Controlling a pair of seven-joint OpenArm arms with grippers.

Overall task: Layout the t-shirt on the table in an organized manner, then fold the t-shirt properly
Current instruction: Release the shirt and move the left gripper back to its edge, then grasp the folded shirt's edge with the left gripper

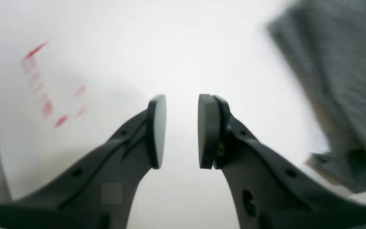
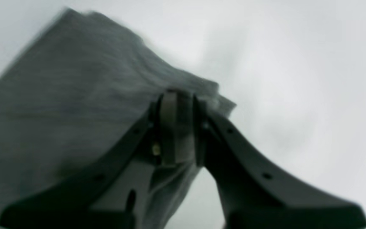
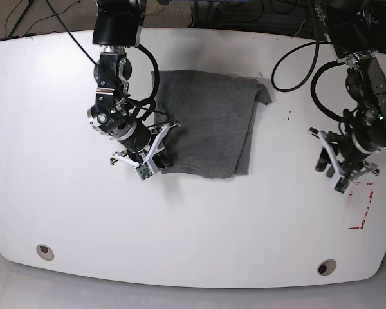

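The t-shirt [image 3: 209,122] lies half-folded on the table [image 3: 64,212]; right gripper [image 2: 178,127] is empty above the shirt, left gripper [image 1: 182,132] is empty, slightly open.

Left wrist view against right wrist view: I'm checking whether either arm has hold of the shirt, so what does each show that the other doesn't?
Only the left wrist view shows the left tool open and empty, plus red tape marks. Only the right wrist view shows the right tool slightly open and empty above the t-shirt. Both show grey fabric and the white table.
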